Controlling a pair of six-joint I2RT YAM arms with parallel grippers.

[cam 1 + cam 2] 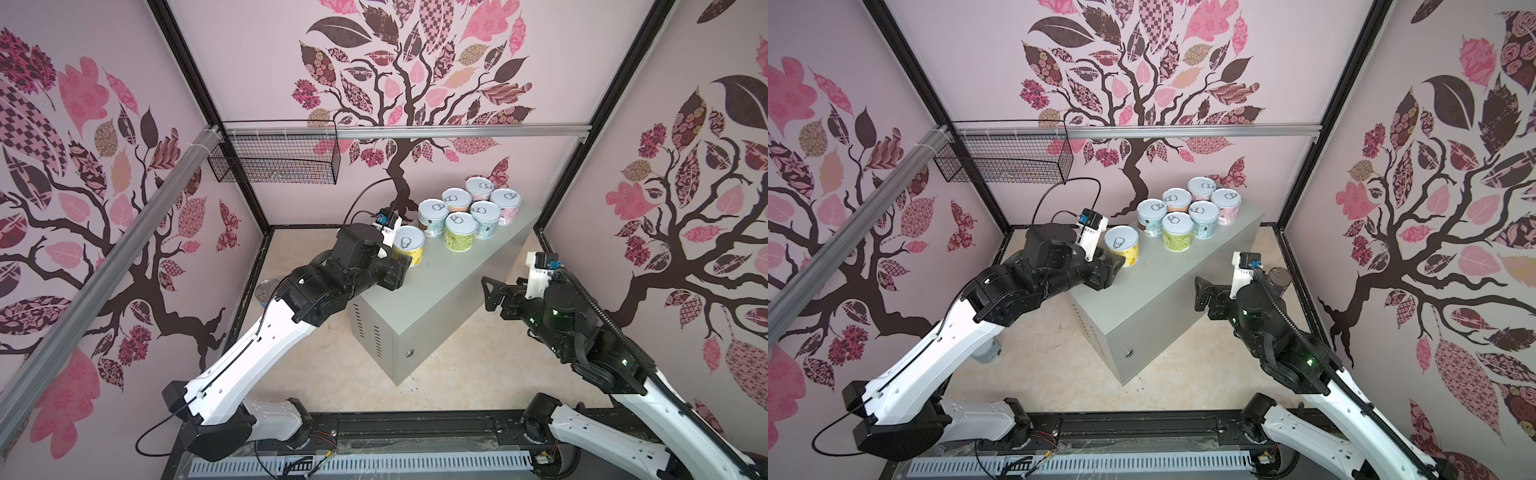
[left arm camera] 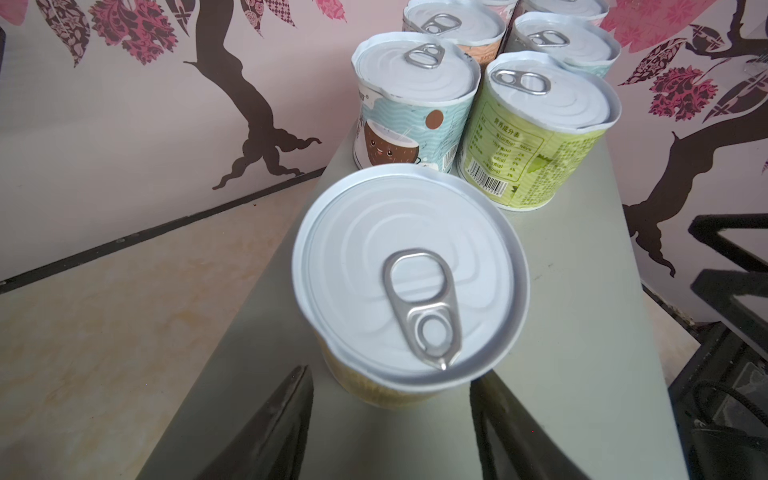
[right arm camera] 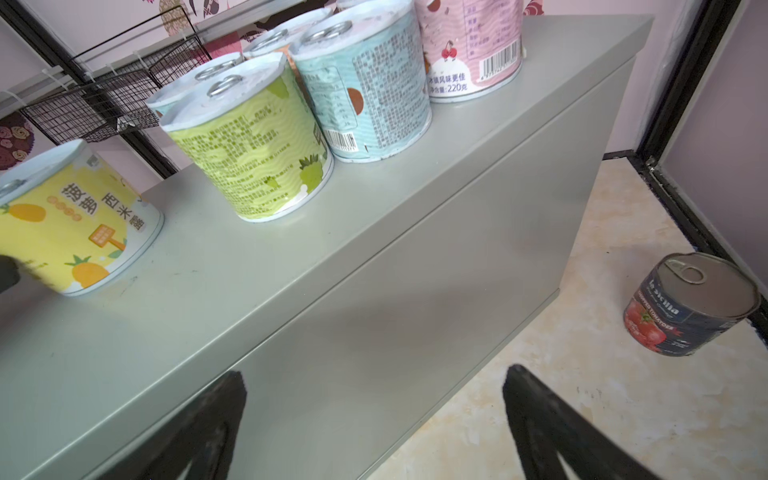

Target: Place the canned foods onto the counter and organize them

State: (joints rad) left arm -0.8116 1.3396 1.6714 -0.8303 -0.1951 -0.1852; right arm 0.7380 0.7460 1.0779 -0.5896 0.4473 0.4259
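Beige marbled floor (image 1: 316,357) carries the grey metal counter (image 1: 449,291) between floral walls (image 1: 124,166). Its nine o'clock edge holds the yellow pineapple can (image 1: 408,245), six pastel cans (image 1: 485,214) cluster at twelve, and a tomato can (image 3: 690,303) sits on the floor at three. The left gripper (image 1: 403,266) is open just short of the yellow pineapple can; the right gripper (image 3: 374,372) hovers at four, jaws apart.

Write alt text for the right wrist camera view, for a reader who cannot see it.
On a light-grey counter stand a yellow pineapple can and, apart from it, a cluster including a green can, a teal can and a pink can. A dark chopped-tomatoes can stands on the beige floor beside the counter; the right gripper is open.
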